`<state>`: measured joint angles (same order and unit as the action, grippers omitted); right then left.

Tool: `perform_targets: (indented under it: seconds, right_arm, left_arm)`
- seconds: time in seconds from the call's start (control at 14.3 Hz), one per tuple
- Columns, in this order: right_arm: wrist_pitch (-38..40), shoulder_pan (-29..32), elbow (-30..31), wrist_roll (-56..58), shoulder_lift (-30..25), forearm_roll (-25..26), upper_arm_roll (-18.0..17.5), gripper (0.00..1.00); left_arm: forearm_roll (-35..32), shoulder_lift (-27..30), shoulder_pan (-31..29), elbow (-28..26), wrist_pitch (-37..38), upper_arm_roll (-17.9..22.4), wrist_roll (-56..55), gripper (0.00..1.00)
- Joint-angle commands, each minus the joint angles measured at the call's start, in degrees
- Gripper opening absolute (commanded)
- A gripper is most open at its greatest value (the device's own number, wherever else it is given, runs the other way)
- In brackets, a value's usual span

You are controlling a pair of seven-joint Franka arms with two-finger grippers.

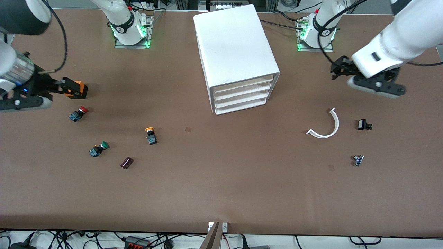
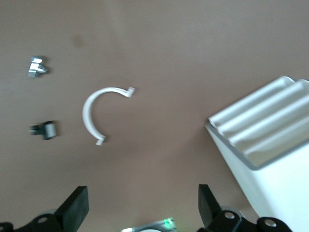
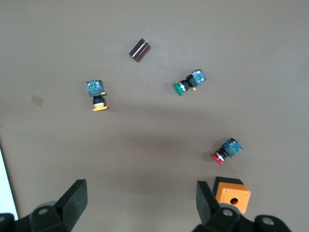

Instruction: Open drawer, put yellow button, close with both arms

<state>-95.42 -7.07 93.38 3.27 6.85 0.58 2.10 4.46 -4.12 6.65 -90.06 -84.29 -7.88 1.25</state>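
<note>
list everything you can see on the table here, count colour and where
cabinet: 1, white, four drawers all shut, mid-table near the arm bases
drawer: 1, white, uppermost of the four
yellow button: 1, yellow-orange cap, toward the right arm's end
red button: 1, red cap, under the right gripper
green button: 1, green cap, nearer the front camera than the red button
dark block: 1, maroon, beside the green button
orange box: 1, by the right gripper
curved strip: 1, white, toward the left arm's end
black part: 1, beside the strip
small metal part: 1, silver-blue
left gripper: open, moving
right gripper: open, moving
</note>
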Motion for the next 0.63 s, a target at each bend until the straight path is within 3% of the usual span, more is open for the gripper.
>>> perform_targets:
  seconds: [0.0,0.14,0.35,0.56]
  right_arm:
    - [-1.1,-3.1,-1.9,0.1,4.6,-0.4,0.2,1.0]
    - [-3.4,-4.8,-1.8,0.1,8.0,-0.5,0.2,1.0]
    - [-6.9,-7.3,-1.7,0.2,12.5,-1.2,0.1,1.0]
    - [-9.5,-8.0,-1.7,0.0,16.3,-1.3,0.1,1.0]
  left_arm:
    - [9.5,-5.7,0.3,2.7,2.2,-0.1,0.4,1.0]
    - [18.3,-10.1,0.5,2.6,3.1,-0.1,0.5,1.0]
    - [25.9,-15.8,2.8,2.9,2.4,-0.8,2.6,1.0]
    - [35.1,-22.4,1.9,1.7,-0.5,-0.7,24.8,1.0]
